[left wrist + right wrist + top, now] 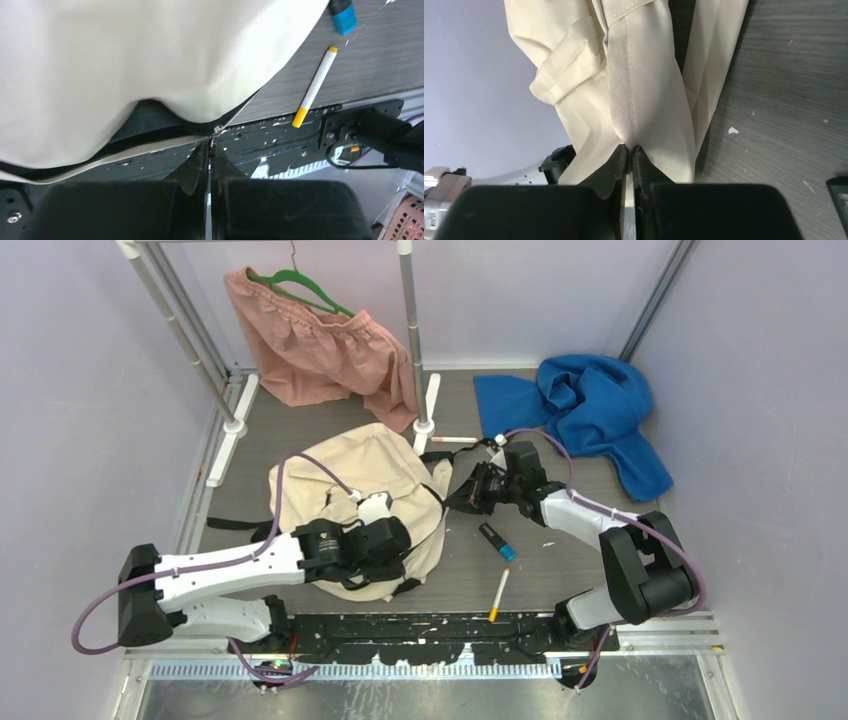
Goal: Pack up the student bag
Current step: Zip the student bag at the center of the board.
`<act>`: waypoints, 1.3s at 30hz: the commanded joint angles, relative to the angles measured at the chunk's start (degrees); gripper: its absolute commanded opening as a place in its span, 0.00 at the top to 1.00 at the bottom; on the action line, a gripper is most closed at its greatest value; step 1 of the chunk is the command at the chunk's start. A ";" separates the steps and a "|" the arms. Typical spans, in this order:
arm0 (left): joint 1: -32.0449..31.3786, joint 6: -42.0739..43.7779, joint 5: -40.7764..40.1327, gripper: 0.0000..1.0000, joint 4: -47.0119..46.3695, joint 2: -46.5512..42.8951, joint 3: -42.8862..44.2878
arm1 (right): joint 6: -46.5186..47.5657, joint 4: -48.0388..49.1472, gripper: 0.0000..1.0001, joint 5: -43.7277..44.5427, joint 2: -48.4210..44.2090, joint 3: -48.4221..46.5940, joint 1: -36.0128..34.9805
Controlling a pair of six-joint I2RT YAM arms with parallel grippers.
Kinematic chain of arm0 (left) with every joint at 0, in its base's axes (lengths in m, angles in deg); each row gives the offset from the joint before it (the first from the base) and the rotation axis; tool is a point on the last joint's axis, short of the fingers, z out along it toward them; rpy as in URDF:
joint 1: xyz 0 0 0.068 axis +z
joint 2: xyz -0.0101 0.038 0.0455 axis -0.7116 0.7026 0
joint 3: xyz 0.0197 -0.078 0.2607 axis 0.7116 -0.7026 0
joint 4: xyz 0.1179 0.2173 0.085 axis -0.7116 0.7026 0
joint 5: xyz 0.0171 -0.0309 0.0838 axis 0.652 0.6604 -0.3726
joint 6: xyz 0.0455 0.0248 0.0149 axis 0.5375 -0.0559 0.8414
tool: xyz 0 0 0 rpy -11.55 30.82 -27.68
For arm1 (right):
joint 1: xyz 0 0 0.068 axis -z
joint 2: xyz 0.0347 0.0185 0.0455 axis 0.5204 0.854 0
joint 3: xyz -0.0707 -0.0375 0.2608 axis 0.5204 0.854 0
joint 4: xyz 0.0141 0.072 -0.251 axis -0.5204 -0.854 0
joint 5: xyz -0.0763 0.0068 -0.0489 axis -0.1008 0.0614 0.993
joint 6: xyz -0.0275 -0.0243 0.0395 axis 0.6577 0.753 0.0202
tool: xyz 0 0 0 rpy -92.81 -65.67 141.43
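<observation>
The student bag (pixel 360 475), a cream-beige backpack with black straps, lies flat in the middle of the table. My left gripper (pixel 395 558) is at its near edge, shut on the small metal zipper pull (pixel 217 131). In the left wrist view the black zipper line (pixel 150 137) gapes to the left of the pull, under the cream fabric (pixel 150 60). At the bag's right edge, my right gripper (pixel 462 498) is shut on a raised fold of the bag's fabric (pixel 644 100), with its fingertips (pixel 620 155) pinching the cloth.
A white pen with yellow ends (pixel 498 595) and a black marker with a blue cap (pixel 497 541) lie right of the bag. Another white pen (pixel 455 440) lies behind it. A blue fleece cloth (pixel 590 415) is at the back right. A pink garment (pixel 320 355) hangs on the rack (pixel 410 330).
</observation>
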 commanded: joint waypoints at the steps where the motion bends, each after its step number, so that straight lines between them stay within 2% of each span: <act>1: -0.90 2.73 5.53 1.00 4.43 -5.66 -3.05 | 3.49 2.14 0.99 8.12 0.54 -5.80 2.85; 9: -0.89 4.82 8.19 1.00 11.54 -9.80 -5.69 | 4.34 1.09 0.99 10.03 6.26 -12.56 3.49; 15: -0.85 3.28 5.17 1.00 14.78 -17.90 -8.11 | 6.83 -3.16 0.99 12.38 3.86 -12.41 3.61; 16: -0.81 3.03 4.57 1.00 14.36 -18.91 -8.48 | 7.86 -5.81 0.90 13.27 2.59 -12.45 3.61; 18: -0.82 2.85 3.64 1.00 13.48 -20.14 -8.99 | 8.88 -9.74 0.55 14.90 -0.99 -12.10 3.63; 19: -0.81 2.87 3.13 1.00 13.29 -20.32 -8.96 | 9.02 -11.30 0.44 15.70 -3.00 -11.65 3.49; 21: -0.81 2.87 2.12 1.00 13.75 -20.21 -8.44 | 8.81 -15.96 0.31 18.76 -8.85 -10.87 2.96; 23: -0.82 3.32 1.40 1.00 14.32 -20.17 -7.80 | 7.21 -19.61 0.25 21.15 -13.77 -9.28 1.73; 26: -0.76 3.85 0.54 1.00 14.88 -20.65 -7.59 | 2.01 -21.38 0.22 22.93 -20.13 -5.32 -2.08; 30: -0.64 4.42 0.44 1.00 13.84 -21.09 -7.82 | -9.04 -20.10 0.21 26.68 -23.93 -2.03 -14.68; 34: -0.63 4.98 1.36 1.00 10.93 -20.34 -8.66 | -15.63 -19.71 0.21 31.72 -20.67 -3.48 -25.28; 39: -0.64 5.73 3.44 1.00 5.05 -18.38 -9.79 | -18.29 -18.74 0.23 35.69 -14.68 -7.52 -30.84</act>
